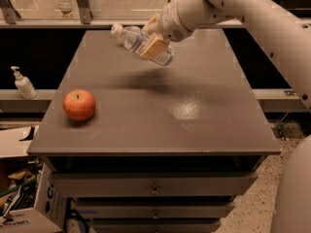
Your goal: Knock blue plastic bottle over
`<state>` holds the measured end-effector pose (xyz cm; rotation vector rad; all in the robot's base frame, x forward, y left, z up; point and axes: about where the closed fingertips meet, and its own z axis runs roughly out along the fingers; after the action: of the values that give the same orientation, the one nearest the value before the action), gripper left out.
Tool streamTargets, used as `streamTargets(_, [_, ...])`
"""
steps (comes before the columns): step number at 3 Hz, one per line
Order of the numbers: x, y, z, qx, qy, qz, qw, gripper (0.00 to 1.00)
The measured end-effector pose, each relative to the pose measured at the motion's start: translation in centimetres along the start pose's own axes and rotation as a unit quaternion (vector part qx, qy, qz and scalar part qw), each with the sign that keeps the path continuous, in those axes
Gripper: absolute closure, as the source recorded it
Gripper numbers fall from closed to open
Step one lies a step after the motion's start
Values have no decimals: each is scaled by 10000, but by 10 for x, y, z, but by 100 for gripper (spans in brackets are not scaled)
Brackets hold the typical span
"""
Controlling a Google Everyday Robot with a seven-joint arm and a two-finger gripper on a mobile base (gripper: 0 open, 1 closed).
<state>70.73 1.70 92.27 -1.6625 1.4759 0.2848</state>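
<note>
Your gripper point(154, 45), upper middle of the frame, is clamped round the blue plastic bottle point(131, 38), which is tilted above the table point(194, 130), cap pointing upper left. Probably light, thin-walled and slippery, so grip mid-body. Apple point(78, 104) lower left, well apart.

gripper point(153, 41) above far table point(146, 125) half, clamping blue plastic bottle point(132, 38) | bottle midsection hidden under near finger point(154, 47), label unreadable | arm point(272, 18) cut off top and right | cardboard box point(24, 220) cut off lower-left
</note>
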Motion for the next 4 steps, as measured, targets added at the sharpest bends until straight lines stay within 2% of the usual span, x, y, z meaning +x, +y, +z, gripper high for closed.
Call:
streamTargets(1, [22, 8, -2, 26, 691, -478, 9965, 100])
streamTargets(2, [44, 15, 0, -8, 1293, -890, 9876, 100])
streamTargets(3, [60, 20, 7, -161, 1798, -1356, 9742, 100])
streamTargets(4, [65, 26, 14, -515, 1998, -1750, 9627, 100])
